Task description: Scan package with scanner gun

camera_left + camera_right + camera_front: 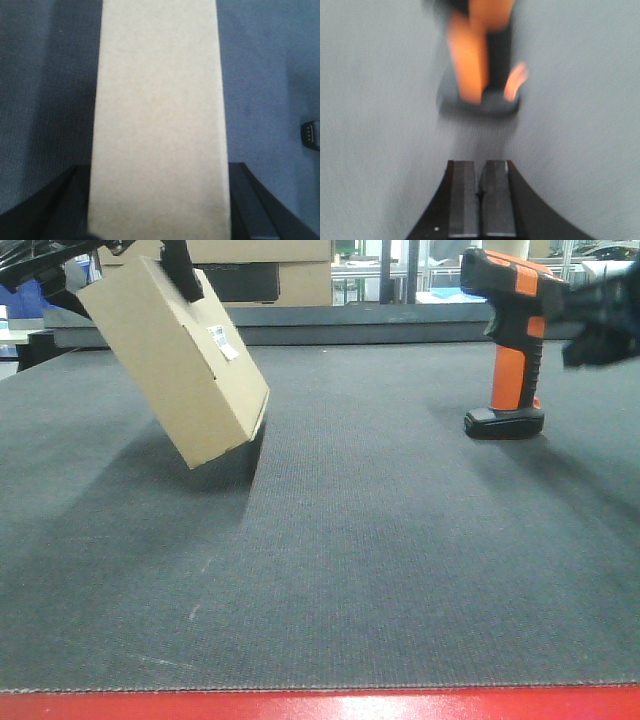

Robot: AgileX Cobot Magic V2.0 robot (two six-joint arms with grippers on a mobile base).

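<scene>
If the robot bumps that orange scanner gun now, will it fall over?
Probably. The scanner gun stands upright on a small flat base with its black head up top, so a high push would likely tip it. It looks like hard plastic, so likely stiff. The rough mat may stop it sliding.

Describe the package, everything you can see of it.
The package is a small plain brown cardboard box, rectangular and closed, with a white barcode label on its narrower side face, turned to the right. It hangs tilted, top leaning left, lowest corner close above or on the dark mat; contact cannot be told. The left gripper is shut on its upper end, one black finger on each side.
</scene>
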